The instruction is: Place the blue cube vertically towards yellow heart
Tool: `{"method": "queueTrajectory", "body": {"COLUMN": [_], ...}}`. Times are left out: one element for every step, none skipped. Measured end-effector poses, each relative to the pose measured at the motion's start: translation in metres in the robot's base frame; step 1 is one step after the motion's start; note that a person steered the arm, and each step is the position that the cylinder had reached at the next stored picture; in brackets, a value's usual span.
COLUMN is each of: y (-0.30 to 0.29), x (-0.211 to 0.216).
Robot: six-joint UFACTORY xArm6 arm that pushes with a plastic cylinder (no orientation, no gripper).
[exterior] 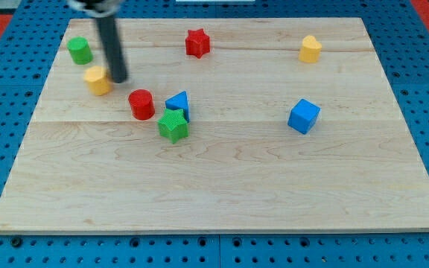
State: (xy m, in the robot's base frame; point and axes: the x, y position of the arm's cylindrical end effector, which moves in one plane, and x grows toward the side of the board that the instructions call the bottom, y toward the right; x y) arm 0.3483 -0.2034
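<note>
The blue cube [304, 116] sits on the wooden board [222, 186] at the view's right, alone. A yellow block [310, 49] that looks like the heart lies almost straight above it, near the board's top right. My tip [118, 79] is far away at the view's left. It stands just right of a second yellow block [97, 80], touching it or nearly so; that block's shape is not clear.
A green cylinder [80, 50] sits at the top left and a red star [196, 42] at the top middle. A red cylinder [141, 104], a blue triangle [179, 103] and a green star [173, 125] cluster left of centre.
</note>
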Motion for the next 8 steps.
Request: {"method": "queueTrajectory", "body": {"y": [-0.011, -0.018, 0.057, 0.141, 0.216, 0.275, 0.306, 0.355], "x": [0.0, 0.0, 0.0, 0.004, 0.04, 0.053, 0.078, 0.082]}}
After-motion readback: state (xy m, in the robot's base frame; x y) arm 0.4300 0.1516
